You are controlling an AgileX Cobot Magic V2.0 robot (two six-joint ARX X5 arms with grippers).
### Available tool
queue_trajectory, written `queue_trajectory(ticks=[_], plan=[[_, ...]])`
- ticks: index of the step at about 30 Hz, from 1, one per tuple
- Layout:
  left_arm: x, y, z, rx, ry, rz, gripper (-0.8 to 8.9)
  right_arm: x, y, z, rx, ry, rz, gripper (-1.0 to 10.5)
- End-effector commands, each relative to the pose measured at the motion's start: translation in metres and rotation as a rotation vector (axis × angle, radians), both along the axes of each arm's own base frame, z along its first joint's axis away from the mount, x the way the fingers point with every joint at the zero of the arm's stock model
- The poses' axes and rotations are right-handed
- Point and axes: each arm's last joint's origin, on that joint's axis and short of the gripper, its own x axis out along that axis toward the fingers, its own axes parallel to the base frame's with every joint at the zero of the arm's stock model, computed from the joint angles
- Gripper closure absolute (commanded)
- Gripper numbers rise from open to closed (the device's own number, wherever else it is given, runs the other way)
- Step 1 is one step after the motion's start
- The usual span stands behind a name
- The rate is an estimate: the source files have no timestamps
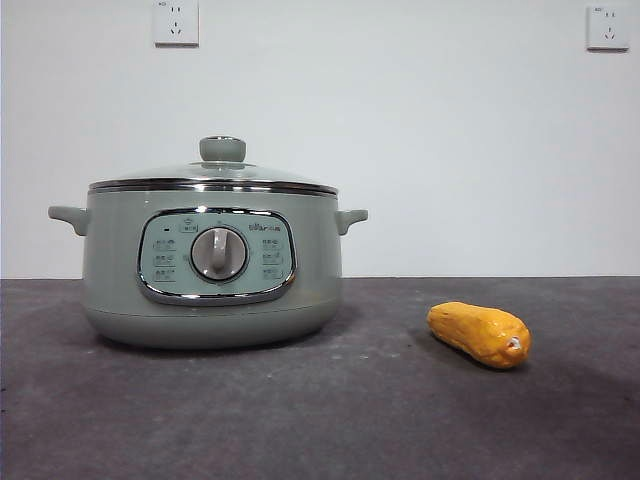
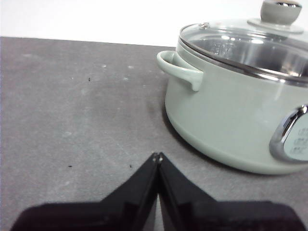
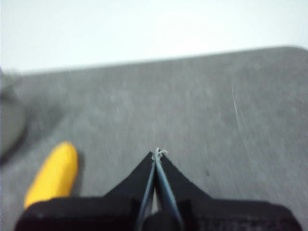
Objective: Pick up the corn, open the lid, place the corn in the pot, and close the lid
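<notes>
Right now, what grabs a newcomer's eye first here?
The big green pot on the table's left side in the front view, its lid on. Then the corn, lying apart on the dark table to its right. Neither gripper touches anything.

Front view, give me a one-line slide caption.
Lidded green pot on the dark table, lid in place, corn lying apart beside it.

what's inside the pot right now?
Through the glass lid, which sits on the pot, the left wrist view shows only bare steel inner wall. The floor of the pot is hidden by its rim. The corn lies outside on the table.
</notes>
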Motion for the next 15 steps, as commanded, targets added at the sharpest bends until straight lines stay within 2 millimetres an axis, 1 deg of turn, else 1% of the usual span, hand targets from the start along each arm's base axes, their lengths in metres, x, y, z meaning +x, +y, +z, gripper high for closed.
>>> queue_trajectory(ticks=[1, 4, 8, 11, 15], plan=[[-0.002, 0.000, 0.014, -0.043, -0.034, 0.002, 8.19, -0.001, 0.000, 0.011, 0.097, -0.047, -0.004, 9.6], [-0.006, -0.001, 0.033, -0.054, -0.070, -0.035, 8.19, -0.005, 0.000, 0.030, 0.121, -0.081, -0.002, 9.6], [-0.013, -0.002, 0.062, -0.076, -0.076, -0.042, 8.19, -0.012, 0.001, 0.062, 0.139, -0.089, 0.032, 9.6], [-0.017, -0.002, 0.084, -0.078, -0.049, -0.048, 8.19, -0.017, 0.002, 0.089, 0.138, -0.055, 0.085, 9.6], [-0.021, -0.005, 0.112, -0.092, -0.005, -0.116, 8.19, -0.022, 0.004, 0.123, 0.106, 0.042, 0.129, 9.6]])
